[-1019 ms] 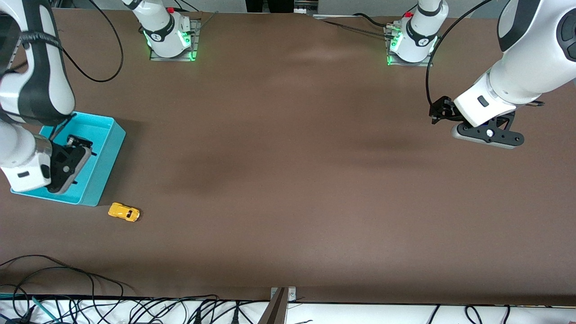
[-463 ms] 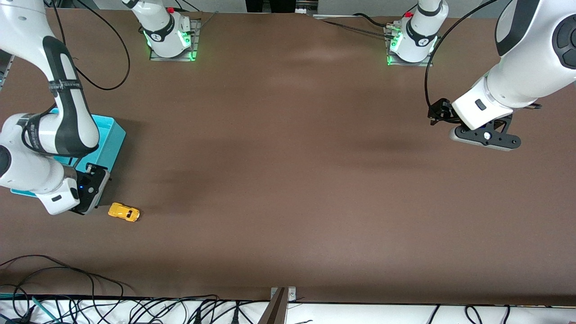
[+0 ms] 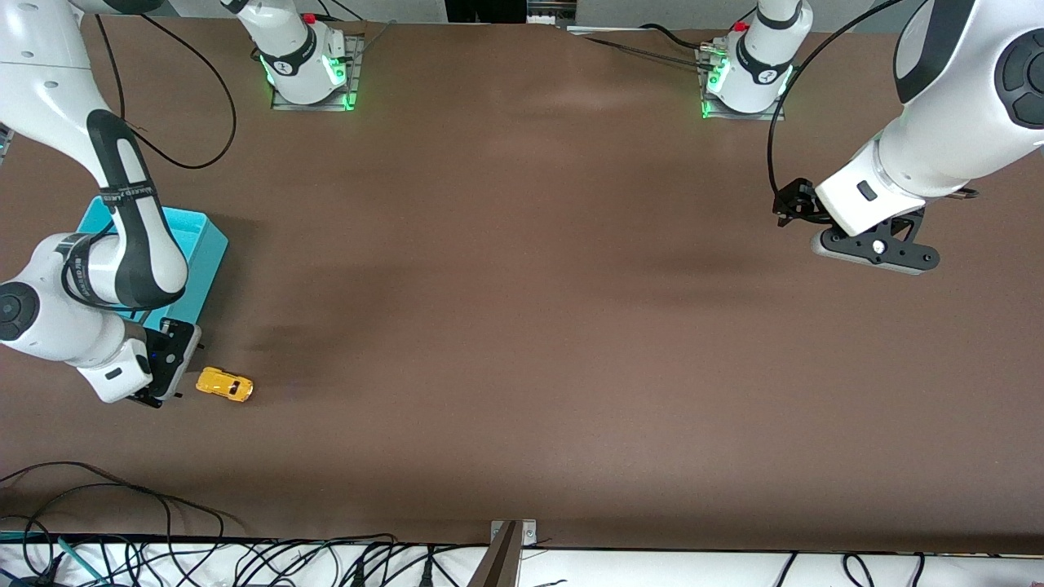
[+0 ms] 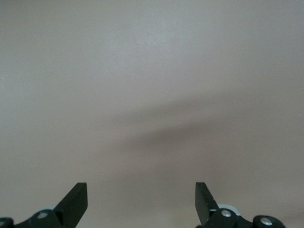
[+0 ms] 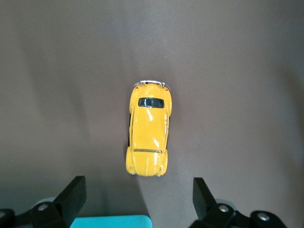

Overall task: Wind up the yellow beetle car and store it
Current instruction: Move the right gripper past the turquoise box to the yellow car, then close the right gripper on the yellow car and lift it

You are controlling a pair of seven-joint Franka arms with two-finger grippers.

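Note:
The yellow beetle car (image 3: 224,384) rests on its wheels on the brown table, just nearer the front camera than the cyan bin (image 3: 198,244). In the right wrist view the yellow beetle car (image 5: 147,135) lies ahead of the fingertips, lined up with the gap but outside it. My right gripper (image 3: 167,367) hangs open over the table at the bin's near corner, beside the car, with nothing between its fingers (image 5: 75,192). My left gripper (image 3: 877,249) waits open over bare table at the left arm's end, holding nothing (image 4: 141,199).
The cyan bin's rim (image 5: 109,222) shows just under the right gripper. Loose cables (image 3: 122,522) trail along the table's front edge. The two arm bases (image 3: 306,65) stand at the back. The left wrist view shows only bare brown tabletop (image 4: 152,95).
My right gripper has moved from over the cyan bin toward the front camera, and is still moving beside the car. The left arm has barely shifted. The car has not moved.

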